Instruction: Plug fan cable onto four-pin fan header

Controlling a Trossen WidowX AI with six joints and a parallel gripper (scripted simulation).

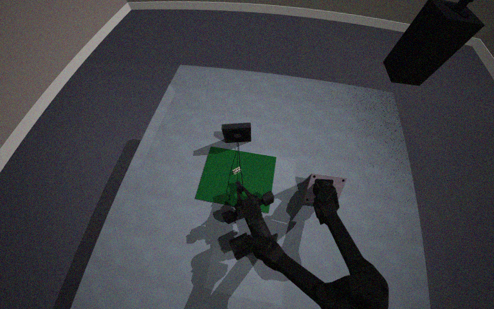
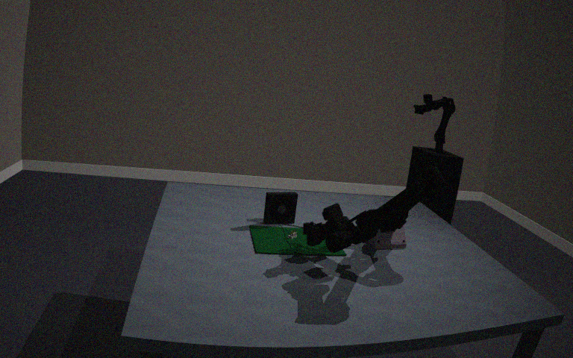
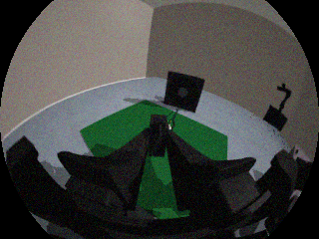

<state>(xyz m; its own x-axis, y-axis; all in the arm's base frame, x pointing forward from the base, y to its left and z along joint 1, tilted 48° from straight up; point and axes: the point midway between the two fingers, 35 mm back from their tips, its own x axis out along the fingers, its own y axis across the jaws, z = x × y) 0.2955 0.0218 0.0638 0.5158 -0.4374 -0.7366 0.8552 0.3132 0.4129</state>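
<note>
- One black parallel-jaw gripper (image 1: 240, 190) (image 2: 307, 233) (image 3: 158, 133), clenched on a small dark block-shaped plug (image 1: 238, 185) (image 3: 159, 120).
- Plug over the flat green rectangular board (image 1: 256, 167) (image 2: 268, 244) (image 3: 209, 141), apart from the small pale pin header (image 1: 237, 170) (image 2: 291, 236) (image 3: 169, 126) in top view.
- Upright behind the board: square black fan (image 1: 237, 134) (image 2: 280, 208) (image 3: 183, 93).
</note>
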